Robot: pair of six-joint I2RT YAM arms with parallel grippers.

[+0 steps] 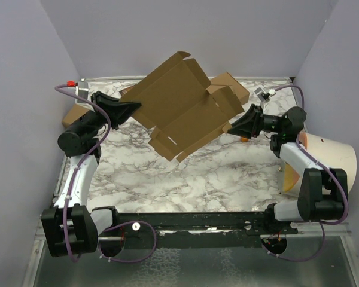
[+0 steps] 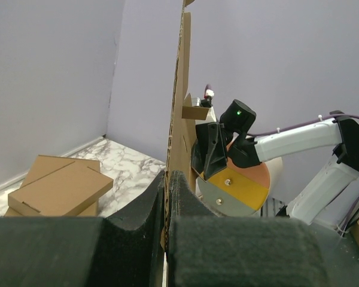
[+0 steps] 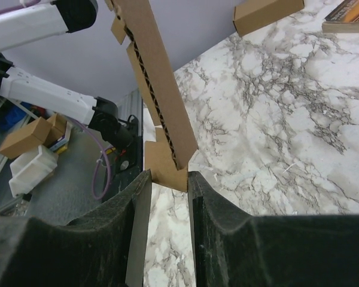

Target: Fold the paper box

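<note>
Left jaws clamped on paper box (image 1: 179,107) edge | right jaws astride a flap (image 3: 166,164) — grip unclear | rear box (image 1: 232,84) half hidden

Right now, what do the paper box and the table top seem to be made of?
The paper box: brown corrugated cardboard, matt and unprinted; its cut edge shows wavy fluting between two flat liners. The table top: smooth, white with grey veins, so it looks like marble, but it may equally be a printed laminate; the pictures cannot settle that.
</note>
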